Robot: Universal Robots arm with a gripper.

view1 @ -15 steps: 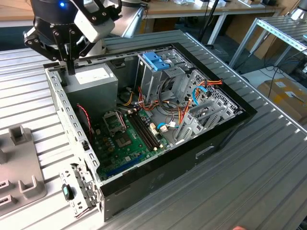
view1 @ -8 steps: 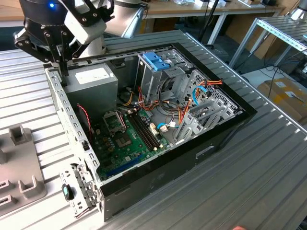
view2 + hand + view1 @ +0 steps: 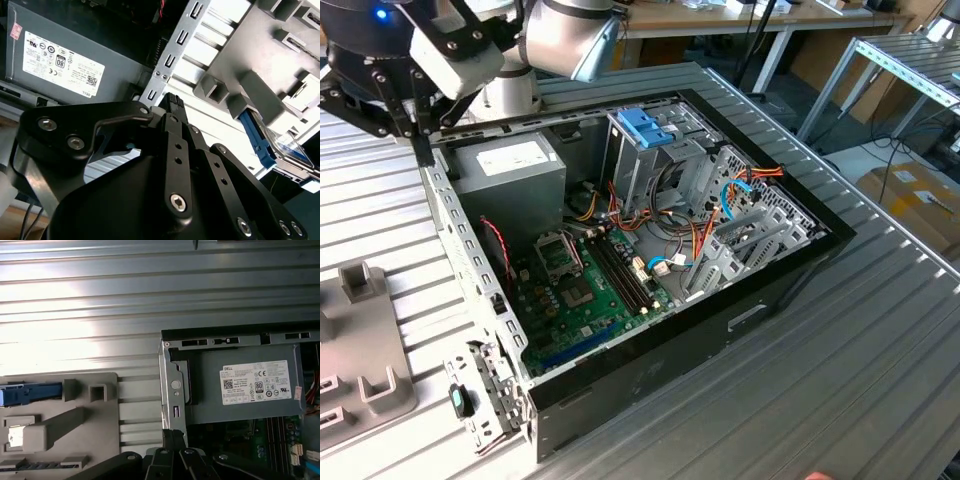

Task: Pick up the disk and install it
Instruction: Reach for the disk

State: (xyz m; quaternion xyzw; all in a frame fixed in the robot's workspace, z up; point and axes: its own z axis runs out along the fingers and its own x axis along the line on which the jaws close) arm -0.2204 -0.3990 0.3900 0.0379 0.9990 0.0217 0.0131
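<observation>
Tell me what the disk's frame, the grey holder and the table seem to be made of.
The disk has a frame that looks like plastic: bright blue, matte. The grey holder is probably plastic too: dull grey, blocky moulded shapes. The table looks like metal, perhaps aluminium: silver ribs with strong glare.

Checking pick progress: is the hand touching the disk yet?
Apart. The second wrist view shows the hand by the case rim, with bare fixture between it and the disk.
</observation>
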